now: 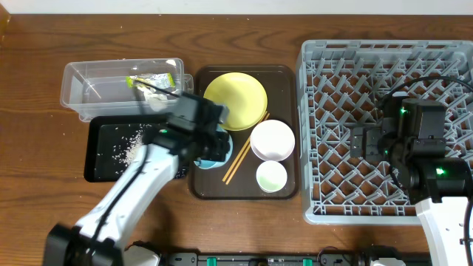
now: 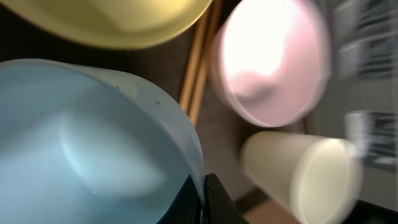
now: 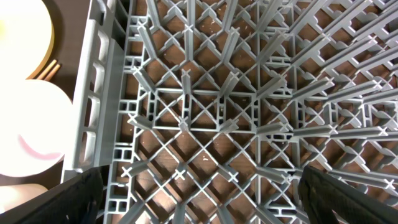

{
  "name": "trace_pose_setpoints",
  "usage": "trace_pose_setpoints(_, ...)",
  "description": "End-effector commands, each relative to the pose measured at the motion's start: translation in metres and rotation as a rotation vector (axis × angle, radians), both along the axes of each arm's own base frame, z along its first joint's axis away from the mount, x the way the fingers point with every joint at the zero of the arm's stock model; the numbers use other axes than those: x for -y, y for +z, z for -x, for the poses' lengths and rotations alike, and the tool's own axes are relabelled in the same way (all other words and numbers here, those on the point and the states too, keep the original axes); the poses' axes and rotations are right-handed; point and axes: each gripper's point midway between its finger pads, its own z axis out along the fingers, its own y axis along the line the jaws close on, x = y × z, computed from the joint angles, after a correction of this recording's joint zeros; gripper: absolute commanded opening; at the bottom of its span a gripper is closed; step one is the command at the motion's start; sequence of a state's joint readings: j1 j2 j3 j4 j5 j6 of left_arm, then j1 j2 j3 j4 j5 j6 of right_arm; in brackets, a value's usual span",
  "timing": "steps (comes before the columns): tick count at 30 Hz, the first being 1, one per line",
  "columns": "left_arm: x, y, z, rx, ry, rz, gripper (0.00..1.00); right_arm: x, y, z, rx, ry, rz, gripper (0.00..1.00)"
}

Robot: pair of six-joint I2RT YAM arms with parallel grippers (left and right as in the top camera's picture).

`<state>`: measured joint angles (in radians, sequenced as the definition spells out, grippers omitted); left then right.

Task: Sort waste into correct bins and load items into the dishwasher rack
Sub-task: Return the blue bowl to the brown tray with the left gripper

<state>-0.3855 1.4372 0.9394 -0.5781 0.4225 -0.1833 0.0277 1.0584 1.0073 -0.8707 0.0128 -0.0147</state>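
Your left hand (image 2: 204, 204) is closed right down, and its fingers appear to pinch the rim of the light-blue bowl (image 2: 93, 143). The bowl sits at the left side of the brown tray (image 1: 208, 185). Just past the bowl, the chopsticks (image 2: 198, 68) lie on the tray. Their long axis runs diagonally away from the hand toward the yellow plate (image 2: 112, 22). Beyond them sit the white bowl (image 2: 273, 62) and, beside it, the small pale cup (image 2: 305, 174), both upright and apart from the blue bowl.

The dishwasher rack (image 1: 384, 53) lies to the right of your left hand, on the far side of the tray. A move there would have to carry the bowl sideways over the chopsticks, white bowl and cup. In my judgement it needs lifting clear first, or it may sweep them.

Your right hand (image 3: 214, 193) hovers over the rack's left part, fingers spread wide with nothing between them. It is nearer the rack; the left hand is the one on the bowl.
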Motion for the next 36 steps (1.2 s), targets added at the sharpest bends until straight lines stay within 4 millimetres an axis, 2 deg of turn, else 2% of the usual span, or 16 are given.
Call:
trace_pose_setpoints(1, -0.009, -0.024, -0.008, 0.017, 0.014, -0.172, 0.07, -0.001, 0.008, -0.003, 0.02, 0.003, 0.004, 0.99)
trace_pose_setpoints(3, -0.005, -0.035, -0.005, -0.007, -0.005, -0.185, 0.08, -0.001, 0.008, -0.003, 0.019, 0.003, 0.004, 0.99)
trace_pose_setpoints(6, -0.003, -0.04, -0.007, -0.011, -0.007, -0.186, 0.13, -0.001, 0.008, -0.003, 0.019, 0.003, 0.004, 0.99)
trace_pose_setpoints(7, -0.003, -0.039, -0.007, -0.009, -0.006, -0.185, 0.17, -0.001, 0.008, -0.003, 0.019, 0.003, 0.004, 0.99)
trace_pose_setpoints(9, -0.002, -0.036, -0.009, 0.002, -0.006, -0.179, 0.38, -0.001, 0.008, -0.003, 0.019, 0.003, 0.004, 0.99)
trace_pose_setpoints(12, 0.002, -0.024, -0.008, 0.024, -0.018, -0.149, 0.51, -0.001, 0.008, -0.003, 0.019, 0.003, 0.004, 0.99)
trace_pose_setpoints(18, 0.026, 0.023, -0.002, 0.089, -0.074, 0.032, 0.53, -0.001, 0.008, -0.003, 0.019, 0.003, 0.004, 0.99)
trace_pose_setpoints(20, 0.032, 0.032, 0.002, 0.103, -0.095, 0.067, 0.53, -0.001, 0.008, -0.003, 0.019, 0.002, 0.004, 0.99)
trace_pose_setpoints(22, 0.036, 0.033, 0.006, 0.108, -0.111, 0.068, 0.53, -0.001, 0.008, -0.003, 0.019, 0.003, 0.004, 0.99)
trace_pose_setpoints(27, 0.053, 0.021, 0.02, 0.071, -0.174, 0.052, 0.53, -0.001, 0.008, -0.003, 0.018, 0.003, 0.004, 0.99)
trace_pose_setpoints(34, 0.071, -0.023, 0.049, -0.068, -0.265, -0.02, 0.52, -0.001, 0.008, -0.003, 0.018, 0.003, 0.004, 0.99)
trace_pose_setpoints(36, 0.073, -0.035, 0.053, -0.101, -0.276, -0.038, 0.47, -0.001, 0.008, -0.003, 0.018, 0.003, 0.004, 0.99)
